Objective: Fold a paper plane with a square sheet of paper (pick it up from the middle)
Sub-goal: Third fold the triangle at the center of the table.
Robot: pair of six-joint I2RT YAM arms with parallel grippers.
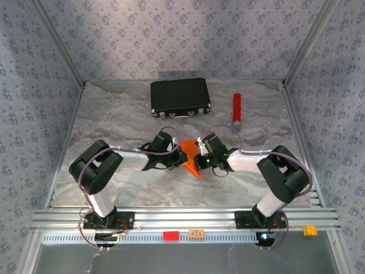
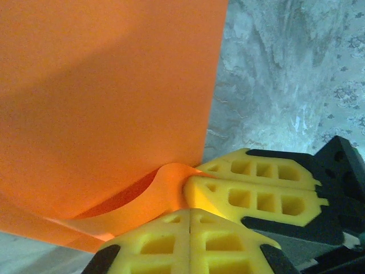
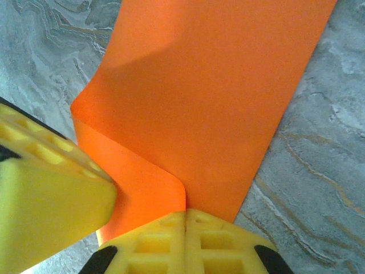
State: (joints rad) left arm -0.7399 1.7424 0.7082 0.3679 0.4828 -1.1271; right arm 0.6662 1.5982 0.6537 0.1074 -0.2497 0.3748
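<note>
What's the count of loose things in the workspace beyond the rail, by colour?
Orange: 1, the paper
Black: 1, the case
Red: 1, the cylinder
Total: 3

This looks like a robotics lab test cell, not a lived-in room. Two robot arms, the left arm [image 1: 97,171] and the right arm [image 1: 279,177], are bolted to an aluminium rail [image 1: 182,216] at the near edge of a table. Bare metal frame posts [image 1: 57,43] hold up patterned wall panels [image 1: 171,34] that box the table in on three sides. A marbled grey cover [image 1: 114,114] lies over the tabletop. A perforated strip [image 1: 142,237] and small red [image 1: 170,235], orange [image 1: 197,233] and yellow [image 1: 309,230] bricks sit along the front.
</note>
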